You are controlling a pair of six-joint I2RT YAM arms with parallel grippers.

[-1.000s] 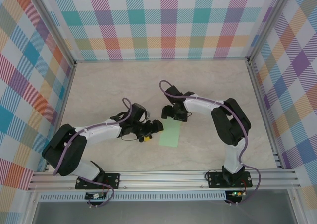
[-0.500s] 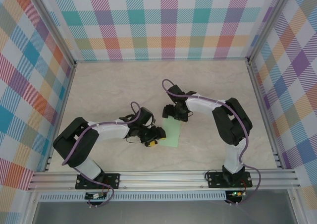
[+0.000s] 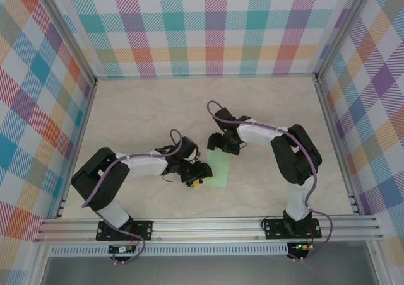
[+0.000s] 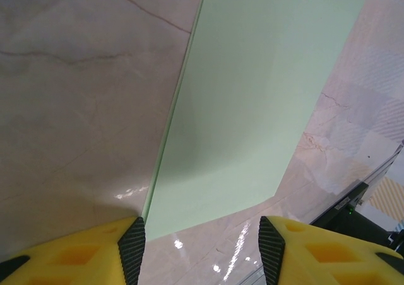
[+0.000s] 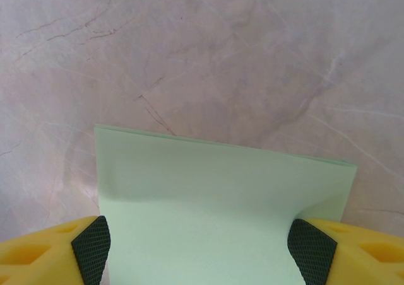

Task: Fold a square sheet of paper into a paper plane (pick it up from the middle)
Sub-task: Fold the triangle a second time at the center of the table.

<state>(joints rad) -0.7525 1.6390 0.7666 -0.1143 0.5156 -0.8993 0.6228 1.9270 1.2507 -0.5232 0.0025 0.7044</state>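
The square sheet of paper [image 3: 219, 170], pale mint green, lies flat on the table folded into a long rectangle. A paper plane is out of view. My left gripper [image 3: 199, 175] is low at the sheet's near left corner, open. In the left wrist view the paper [image 4: 252, 96] runs away from the left gripper [image 4: 201, 250], with its corner beside the left pad [image 4: 132, 250]. My right gripper [image 3: 222, 148] is over the sheet's far end, open. In the right wrist view its two pads flank the width of the paper [image 5: 221, 209], and the right edge runs flat under one finger [image 5: 309, 250].
The marble-patterned tabletop [image 3: 151, 115] is walled by checked panels on three sides. An aluminium rail [image 3: 208, 225] with both arm bases runs along the near edge. The two grippers are close together around the sheet.
My left gripper has slid right and nearer along the sheet's left edge to its near corner, and its jaws have narrowed. The right gripper has barely moved.
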